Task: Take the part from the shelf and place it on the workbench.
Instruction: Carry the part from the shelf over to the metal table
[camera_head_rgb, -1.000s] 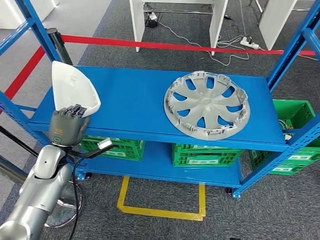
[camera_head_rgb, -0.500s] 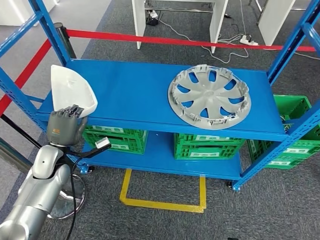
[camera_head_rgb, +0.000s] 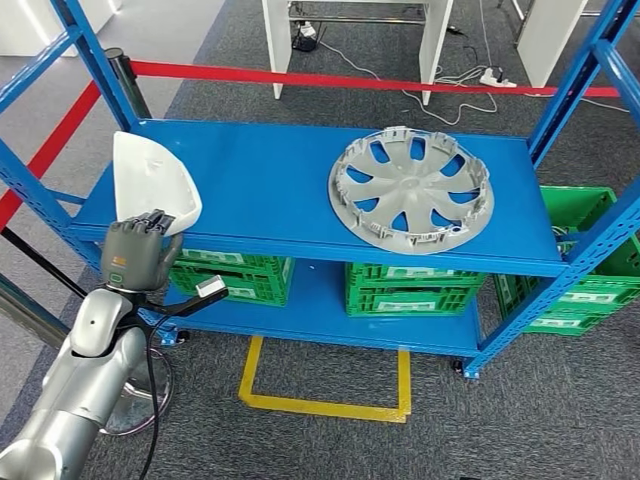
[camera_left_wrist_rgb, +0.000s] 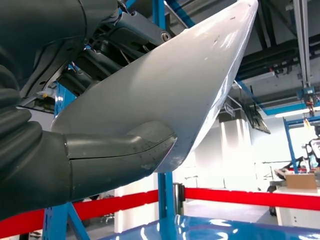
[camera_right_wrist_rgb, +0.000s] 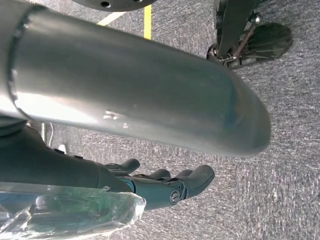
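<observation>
At the shelf's (camera_head_rgb: 302, 190) left end, my left hand (camera_head_rgb: 136, 255) gripped the white part's (camera_head_rgb: 151, 180) near edge; its long axis ran away from me. My right hand (camera_right_wrist_rgb: 166, 182) hung empty, fingers loosely apart.

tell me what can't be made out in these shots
- Workbench: none identifiable; the target spot is unknown.
- Left hand fingers on the white part: head view sees the hand's back, left wrist view mostly the thumb.
- Green crates: contents hidden by the blue shelf.
- Right hand: partly behind clear plastic.
</observation>
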